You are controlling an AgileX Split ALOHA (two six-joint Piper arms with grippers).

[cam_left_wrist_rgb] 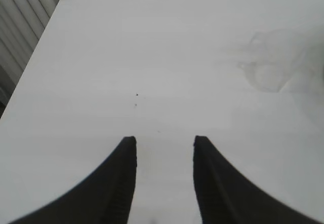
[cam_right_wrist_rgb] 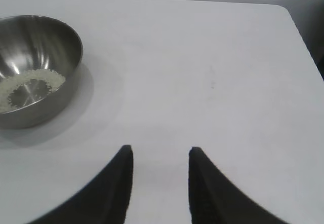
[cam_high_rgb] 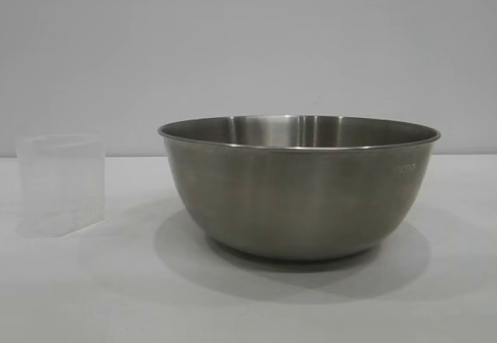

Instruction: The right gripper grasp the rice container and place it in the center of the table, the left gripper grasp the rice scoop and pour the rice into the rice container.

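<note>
With rice (cam_right_wrist_rgb: 30, 82) already in the rice container (cam_high_rgb: 299, 188) and the rice scoop (cam_high_rgb: 60, 184) set down, my left gripper (cam_left_wrist_rgb: 164, 143) and right gripper (cam_right_wrist_rgb: 159, 153) hover empty, fingers apart; I judge nothing is left to do.

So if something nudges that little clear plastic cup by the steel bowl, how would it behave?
The rice scoop looks thin-walled and apparently empty, so probably light and easily slid. It stands upright on a broad base, so a push would more likely slide it than tip it. Its smooth plastic may be slippery.
</note>
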